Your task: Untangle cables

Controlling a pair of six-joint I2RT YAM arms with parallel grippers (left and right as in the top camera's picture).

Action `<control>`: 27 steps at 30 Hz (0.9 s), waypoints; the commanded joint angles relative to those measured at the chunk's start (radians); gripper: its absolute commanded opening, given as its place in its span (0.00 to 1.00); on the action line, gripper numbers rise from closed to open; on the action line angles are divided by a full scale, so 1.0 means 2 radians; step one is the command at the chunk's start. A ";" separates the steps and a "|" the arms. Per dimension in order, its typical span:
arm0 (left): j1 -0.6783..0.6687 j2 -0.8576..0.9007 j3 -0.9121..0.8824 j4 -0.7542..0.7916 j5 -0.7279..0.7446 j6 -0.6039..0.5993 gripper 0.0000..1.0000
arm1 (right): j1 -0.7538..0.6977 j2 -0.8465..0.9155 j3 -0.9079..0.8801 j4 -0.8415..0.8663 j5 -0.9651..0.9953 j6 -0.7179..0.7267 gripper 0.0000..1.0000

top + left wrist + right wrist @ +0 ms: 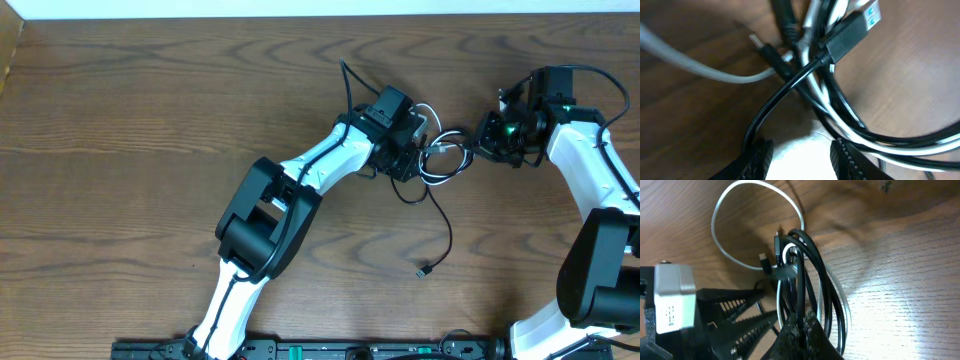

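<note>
The black cable (446, 226) and the white cable (720, 210) lie tangled in loops between my two grippers, right of the table's middle. My left gripper (424, 150) is at the bundle's left side. In the left wrist view my left gripper (802, 161) has its jaws apart, the black cable (775, 100) and white cable (910, 150) just ahead, a black USB plug (850, 32) on top. My right gripper (478, 140) holds the bundle's right side; the right wrist view shows my right gripper (802, 330) shut on looped strands. One black strand trails to a loose plug (426, 270).
Thicker black wires run along both arms. In the right wrist view, the left gripper's body (715, 315) sits close on the left of the loops. The wooden table (130, 120) stretches bare to the left; its far edge (300, 17) is at the top.
</note>
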 commanded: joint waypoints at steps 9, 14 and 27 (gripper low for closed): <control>0.015 0.011 0.000 -0.118 -0.282 -0.170 0.45 | 0.002 0.000 0.007 -0.011 0.062 0.023 0.01; 0.019 0.009 0.000 -0.107 -0.129 -0.117 0.45 | 0.003 0.000 0.007 -0.012 0.058 0.022 0.01; 0.018 -0.120 0.000 -0.053 0.104 0.115 0.62 | 0.003 0.000 0.007 0.022 -0.143 -0.030 0.01</control>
